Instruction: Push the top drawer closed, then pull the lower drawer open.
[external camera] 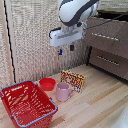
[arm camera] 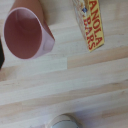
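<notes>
The brown cabinet stands at the exterior view's right. Its top drawer (external camera: 109,34), dark brown with a thin silver bar handle, seems to stick out a little past the front below it. The lower drawer (external camera: 110,61) has the same handle and sits flush. My gripper (external camera: 66,50) hangs in the air to the left of the cabinet, above the box and cup, touching neither drawer. Its two blue fingertips (external camera: 60,51) stand apart with nothing between them, so it is open. In the wrist view the drawers are out of view and the fingers do not show clearly.
On the light wooden surface (external camera: 95,105) lie a granola bar box (external camera: 73,79) (arm camera: 91,22), a pink cup (external camera: 63,91) (arm camera: 27,32), a red bowl (external camera: 47,83) and a red plastic basket (external camera: 27,102). A woven panel (external camera: 35,40) stands behind.
</notes>
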### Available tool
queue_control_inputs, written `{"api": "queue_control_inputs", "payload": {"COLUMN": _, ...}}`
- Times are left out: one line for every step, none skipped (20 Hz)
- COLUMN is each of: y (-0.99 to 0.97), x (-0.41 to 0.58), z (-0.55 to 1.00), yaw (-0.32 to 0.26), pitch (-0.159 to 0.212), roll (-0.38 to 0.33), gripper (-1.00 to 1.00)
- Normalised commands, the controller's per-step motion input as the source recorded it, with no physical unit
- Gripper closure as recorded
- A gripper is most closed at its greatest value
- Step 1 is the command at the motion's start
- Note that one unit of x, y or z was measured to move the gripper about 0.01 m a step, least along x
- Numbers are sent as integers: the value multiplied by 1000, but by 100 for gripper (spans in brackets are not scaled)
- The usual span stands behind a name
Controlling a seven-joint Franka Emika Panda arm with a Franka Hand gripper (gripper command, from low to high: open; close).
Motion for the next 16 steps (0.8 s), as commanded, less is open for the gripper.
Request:
{"api": "queue_control_inputs", "payload": {"y": -23, "x": -160, "z": 177, "yaw": 162, "pitch": 0, "roll": -328, "gripper": -100}}
{"api": "queue_control_inputs", "payload": {"y": -17, "x": -154, "z": 163, "yaw": 159, "pitch": 0, "roll": -333, "gripper": -100}}
{"api": "queue_control_inputs", "payload": {"y": -14, "x": -149, "z": 146, "yaw": 156, "pitch": 0, "roll": -341, "gripper": -100}}
{"api": "queue_control_inputs", "payload": {"y": -14, "x": -137, "z": 126, "yaw": 154, "pitch": 0, "roll": -345, "gripper": -100}}
{"api": "queue_control_inputs", "payload": {"y": -20, "x": -134, "z": 117, "yaw": 153, "pitch": 0, "roll": -349, "gripper": -100}}
{"api": "queue_control_inputs", "payload": {"y": -23, "x": -120, "z": 100, "yaw": 152, "pitch": 0, "roll": -354, "gripper": -100}}
{"api": "queue_control_inputs", "payload": {"y": -26, "x": -111, "z": 89, "yaw": 152, "pitch": 0, "roll": -355, "gripper": -100}}
{"api": "queue_control_inputs", "payload": {"y": -29, "x": -91, "z": 80, "yaw": 152, "pitch": 0, "roll": -356, "gripper": -100}}
{"api": "queue_control_inputs", "payload": {"y": -29, "x": -77, "z": 74, "yaw": 151, "pitch": -3, "roll": -359, "gripper": -100}}
{"api": "queue_control_inputs", "payload": {"y": -29, "x": -63, "z": 69, "yaw": 149, "pitch": -9, "roll": -360, "gripper": -100}}
{"api": "queue_control_inputs", "payload": {"y": -20, "x": -43, "z": 60, "yaw": 147, "pitch": -10, "roll": -364, "gripper": -100}}
{"api": "queue_control_inputs", "payload": {"y": -17, "x": -26, "z": 54, "yaw": 141, "pitch": -9, "roll": -370, "gripper": -100}}
{"api": "queue_control_inputs", "payload": {"y": -17, "x": 0, "z": 46, "yaw": 133, "pitch": -2, "roll": -374, "gripper": -100}}
{"api": "queue_control_inputs", "payload": {"y": -17, "x": 0, "z": 43, "yaw": 129, "pitch": 0, "roll": -375, "gripper": -100}}
{"api": "queue_control_inputs", "payload": {"y": -17, "x": 0, "z": 34, "yaw": 122, "pitch": 0, "roll": -375, "gripper": -100}}
{"api": "queue_control_inputs", "payload": {"y": -17, "x": 0, "z": 31, "yaw": 119, "pitch": -4, "roll": -375, "gripper": -100}}
